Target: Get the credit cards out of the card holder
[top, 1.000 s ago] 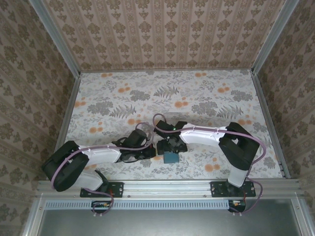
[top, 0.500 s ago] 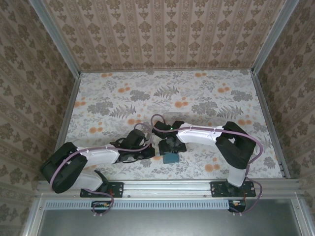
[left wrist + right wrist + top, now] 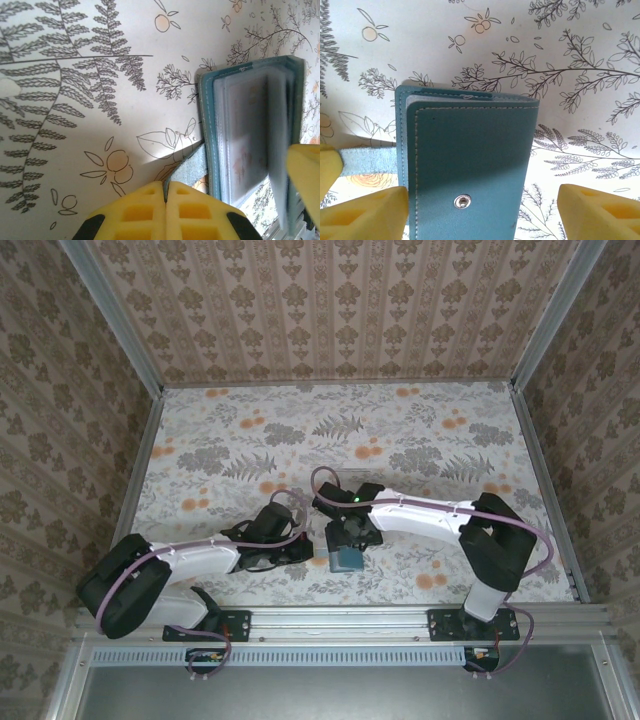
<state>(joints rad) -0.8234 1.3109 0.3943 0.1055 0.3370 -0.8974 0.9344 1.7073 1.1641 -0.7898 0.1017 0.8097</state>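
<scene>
The teal card holder lies near the table's front edge between my two arms. Seen from the right wrist, its closed cover has a metal snap. My right gripper is open and straddles it, with a gap on the right side. My left gripper is shut on the holder's grey-blue side tab. From the left wrist the card holder stands slightly ajar, with clear sleeves inside. A pale pinkish credit card shows faintly through them. The dark card is hidden.
A clear plastic box sits just behind the right gripper. The floral cloth stretches back to the patterned walls. Both arm bases stand on the rail along the near edge.
The right jaws have narrowed around the card holder, and the right arm's elbow has swung to the right. The left gripper has stayed shut on the tab.
</scene>
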